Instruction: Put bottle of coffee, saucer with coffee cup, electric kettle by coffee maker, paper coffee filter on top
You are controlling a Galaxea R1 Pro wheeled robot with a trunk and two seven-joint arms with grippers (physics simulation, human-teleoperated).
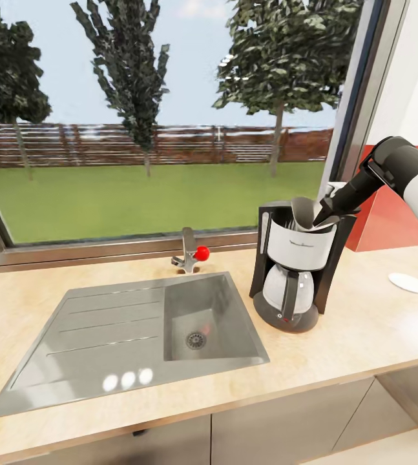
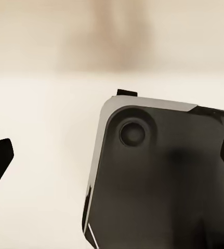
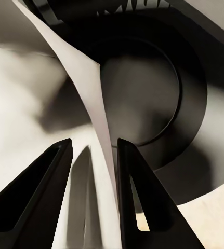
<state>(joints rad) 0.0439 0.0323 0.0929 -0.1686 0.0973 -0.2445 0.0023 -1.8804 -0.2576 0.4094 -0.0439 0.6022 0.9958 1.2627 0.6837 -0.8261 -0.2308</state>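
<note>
A: Entry, filter placement. Where was the paper coffee filter?

B: Over the open top of the coffee maker, which stood on the kitchen countertop near its back edge, just right of the sink. The right gripper was at the machine's top with the cone in it.

A: Claw state?

B: Right wrist view: the filter's thin paper wall ran between the two fingers, so I logged it as grasping the filter; how firmly the pads pressed the sheet, I could not tell. The round basket lay directly beyond the fingertips.

A: Left gripper?

B: Spread wide, fingertips at the view's two sides, nothing between them; a dark rounded-corner body lay beyond.

A: Other task items?

B: The saucer lay flat toward the countertop's right end, well apart from the machine.

A: Risks?

B: Judgement only: the cone looked tilted, so letting go now could leave it leaning on the rim or sliding off. Thin paper could crumple. A fingertip could catch the basket rim and nudge the machine.
</note>
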